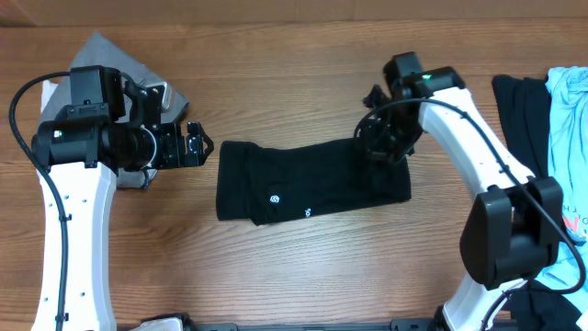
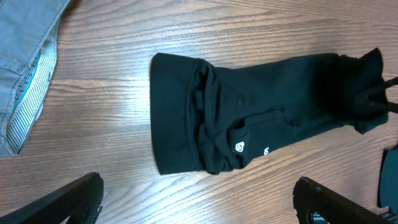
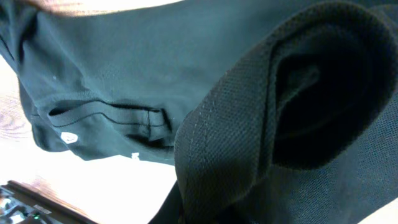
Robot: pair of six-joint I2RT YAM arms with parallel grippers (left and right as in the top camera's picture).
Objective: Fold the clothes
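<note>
Folded black shirt [image 1: 312, 179] mid table [image 1: 276, 74]. Right tool [image 1: 377, 145] pinched tight on shirt's right end, fabric bunched up. Left tool [image 1: 200, 145] wide apart, holding nothing, just left of shirt. Grey cloth [image 1: 106, 51] under left arm.

Tabletop [image 1: 303, 271] open around T-shirt [image 1: 312, 184]; grey garment [image 1: 99, 53] left, clothes pile [image 1: 562, 106] right.

A folded black T-shirt [image 2: 249, 118] is lying on the wooden surface [image 2: 124, 50], white logo marks showing. A grey-blue garment [image 2: 28, 68] is resting at the upper left, apart from it. The left tool [image 2: 199, 182] is holding its fingers wide apart.
</note>
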